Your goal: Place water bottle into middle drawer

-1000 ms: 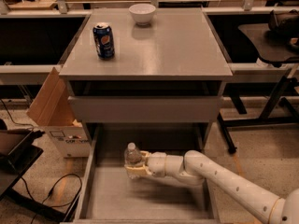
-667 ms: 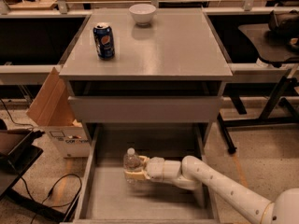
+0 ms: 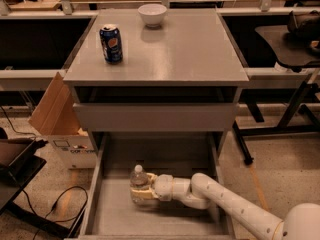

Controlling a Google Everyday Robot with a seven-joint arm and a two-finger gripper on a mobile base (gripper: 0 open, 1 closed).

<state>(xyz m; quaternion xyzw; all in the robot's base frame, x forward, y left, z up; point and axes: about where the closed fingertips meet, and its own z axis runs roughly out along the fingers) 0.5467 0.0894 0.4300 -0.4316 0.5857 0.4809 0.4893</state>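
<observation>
The water bottle (image 3: 138, 179), clear with a white cap, stands upright inside the open middle drawer (image 3: 115, 216), left of centre on its grey floor. My gripper (image 3: 141, 193) reaches in from the right on a white arm and is starting to open around the bottle's lower body, with the bottle's base at or just above the drawer floor. The drawer is pulled far out under the cabinet.
A blue soda can (image 3: 111, 44) and a white bowl (image 3: 152, 14) stand on the grey cabinet top (image 3: 175, 54). A closed drawer front (image 3: 155, 116) sits above the open drawer. A cardboard box (image 3: 57, 121) stands at the left, cables lie on the floor, table legs at right.
The gripper with the bottle has shifted slightly left and lower inside the drawer. The can and bowl have not moved.
</observation>
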